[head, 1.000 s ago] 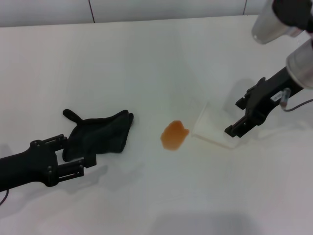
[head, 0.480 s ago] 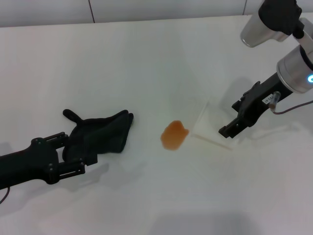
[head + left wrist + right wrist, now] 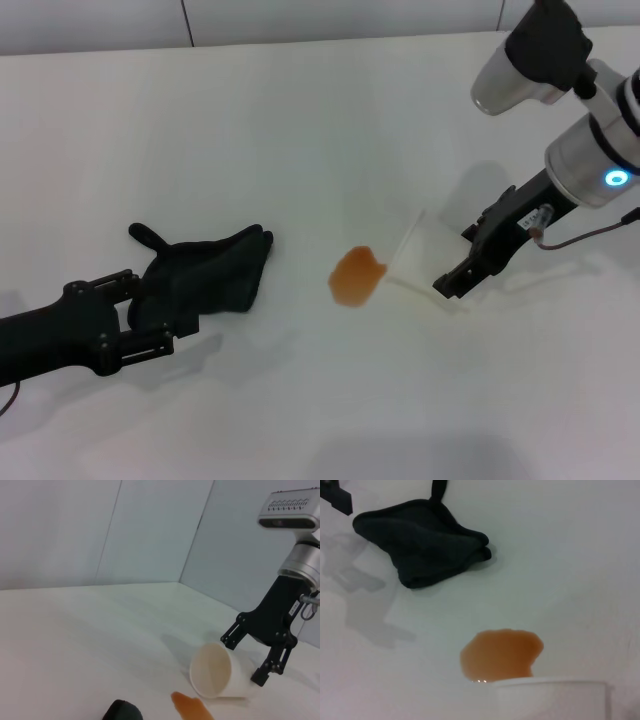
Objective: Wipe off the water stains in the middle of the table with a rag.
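The rag [image 3: 205, 272], a dark crumpled cloth, lies on the white table [image 3: 300, 120] at the left. It also shows in the right wrist view [image 3: 420, 540]. My left gripper [image 3: 150, 313] is open, with its fingers on either side of the rag's near edge. The orange-brown water stain [image 3: 357, 276] sits in the middle of the table and shows in the right wrist view [image 3: 500, 655]. A white cup [image 3: 420, 255] lies on its side just right of the stain. My right gripper [image 3: 460, 258] is open and straddles the cup's closed end, as the left wrist view [image 3: 245, 657] also shows.
The tipped cup's mouth [image 3: 212, 672] faces the stain [image 3: 192, 707]. The table's grey-seamed far edge [image 3: 190, 22] runs along the back. My right arm's silver forearm [image 3: 590, 160] reaches in from the far right.
My right gripper has moved left and now has its fingers around the tipped cup. My left gripper has stayed in place at the rag. The rag and stain have not moved.
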You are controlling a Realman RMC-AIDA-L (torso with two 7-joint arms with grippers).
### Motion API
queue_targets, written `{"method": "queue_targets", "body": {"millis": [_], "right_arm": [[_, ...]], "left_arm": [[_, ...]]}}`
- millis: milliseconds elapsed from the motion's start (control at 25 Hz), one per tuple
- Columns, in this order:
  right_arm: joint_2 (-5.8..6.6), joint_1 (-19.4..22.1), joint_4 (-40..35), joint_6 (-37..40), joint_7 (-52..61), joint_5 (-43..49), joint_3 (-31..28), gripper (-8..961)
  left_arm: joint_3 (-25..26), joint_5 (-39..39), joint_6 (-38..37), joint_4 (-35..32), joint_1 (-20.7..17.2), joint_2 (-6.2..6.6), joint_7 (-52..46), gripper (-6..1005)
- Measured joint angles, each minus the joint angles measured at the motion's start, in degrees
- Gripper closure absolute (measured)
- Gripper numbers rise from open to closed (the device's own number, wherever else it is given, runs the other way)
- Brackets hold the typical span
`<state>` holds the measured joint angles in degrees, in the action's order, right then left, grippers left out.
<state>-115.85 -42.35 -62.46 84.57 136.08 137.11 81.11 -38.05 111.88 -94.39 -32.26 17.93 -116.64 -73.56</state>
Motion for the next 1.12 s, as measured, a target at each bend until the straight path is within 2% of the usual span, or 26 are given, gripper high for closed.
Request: {"method": "queue_targets", "body": {"millis": [1120], "right_arm": [[0.13,0.1,2.7,-3.6,-0.4,-0.1,1.7,100]], "left_arm": [[0.0,0.0,-0.4,0.0,0.0,0.0,-0.1,233]]}}
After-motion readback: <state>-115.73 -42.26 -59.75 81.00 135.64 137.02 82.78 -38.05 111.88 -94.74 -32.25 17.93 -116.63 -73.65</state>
